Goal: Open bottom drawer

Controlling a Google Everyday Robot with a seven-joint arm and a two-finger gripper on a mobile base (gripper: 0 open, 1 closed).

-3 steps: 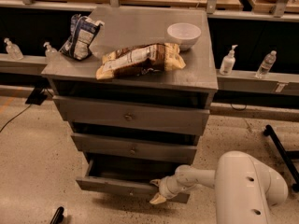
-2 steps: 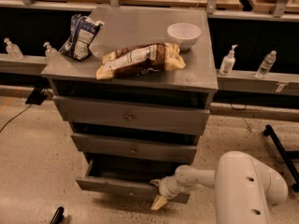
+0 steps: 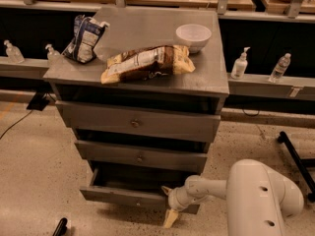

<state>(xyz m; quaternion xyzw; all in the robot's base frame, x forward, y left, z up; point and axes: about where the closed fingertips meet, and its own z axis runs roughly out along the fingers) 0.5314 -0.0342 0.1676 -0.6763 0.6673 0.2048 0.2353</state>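
Note:
The bottom drawer [image 3: 123,194] of the grey chest stands pulled out a short way, and its dark inside shows above the low front. Its knob is in view. My gripper [image 3: 168,204] is at the right part of that drawer front, reaching in from the white arm [image 3: 256,200] at the lower right. One tan finger sits above the front's top edge and the other hangs below its bottom edge, so the gripper is open and straddles the front. The middle drawer [image 3: 140,157] and the top drawer [image 3: 135,123] are pushed in, each with a round knob.
On the chest's top lie a tan snack bag [image 3: 147,63], a blue bag [image 3: 84,38] and a white bowl [image 3: 193,36]. Small bottles [image 3: 239,64] stand on a low ledge behind. A black bar [image 3: 295,156] crosses the floor at right, and a dark object [image 3: 60,226] lies at lower left.
The lower finger has dropped a little further below the drawer front. The drawer stands about as far out as before.

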